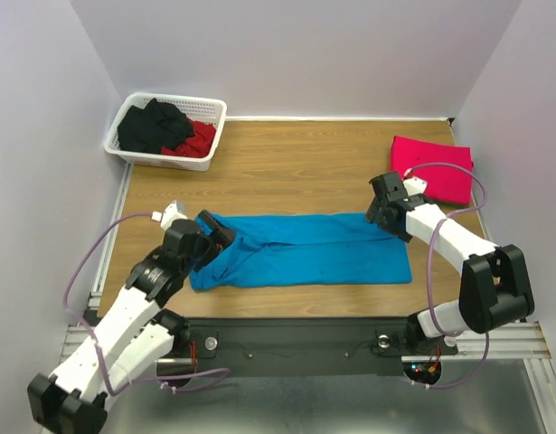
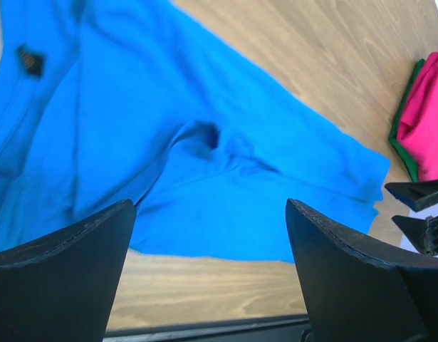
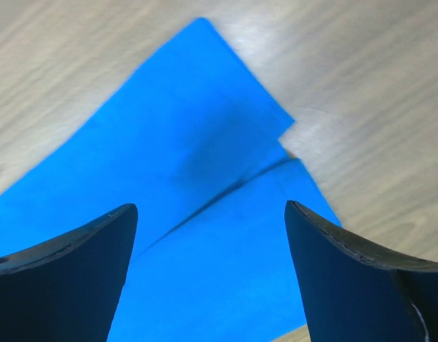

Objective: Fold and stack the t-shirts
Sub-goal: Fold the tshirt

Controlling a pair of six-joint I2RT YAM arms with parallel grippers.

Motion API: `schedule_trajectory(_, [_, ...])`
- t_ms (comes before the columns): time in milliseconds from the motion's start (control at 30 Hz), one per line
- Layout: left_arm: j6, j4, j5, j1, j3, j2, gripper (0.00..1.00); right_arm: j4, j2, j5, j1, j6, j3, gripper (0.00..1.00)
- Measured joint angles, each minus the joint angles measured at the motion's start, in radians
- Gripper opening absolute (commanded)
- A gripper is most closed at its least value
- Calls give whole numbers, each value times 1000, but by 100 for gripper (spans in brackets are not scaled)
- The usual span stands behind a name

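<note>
Turquoise-blue soft cloth t-shirt (image 1: 305,250): lay folded into a long strip across the wooden table (image 1: 287,172). Pinkish-red cloth t-shirt (image 1: 433,168): lay folded at the far right corner. Left gripper (image 1: 219,237): fingers spread, over the strip's left end. Right gripper (image 1: 389,224): fingers spread, over its right end.

Two shirts out on the wooden counter (image 1: 296,172): one bright turquoise-blue cloth t-shirt (image 1: 305,250), one pinkish-red folded cloth t-shirt (image 1: 433,167) beyond its right end. One white plastic lattice basket (image 1: 155,159). Two arms: white left arm (image 1: 124,316), white right arm (image 1: 449,237).
</note>
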Motion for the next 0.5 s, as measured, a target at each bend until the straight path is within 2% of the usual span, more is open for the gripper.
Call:
schedule_trajectory(133, [61,132,7,0,86,233,98,27,3,-55,0,-39,11,91])
schedule_trajectory(267, [138,256,24,0,171,498,98,94,62,-179,0,-95,40,91])
schedule_trajectory(500, [181,326,37,-13,189,707,98,159,129,-283,0,-134,68,91])
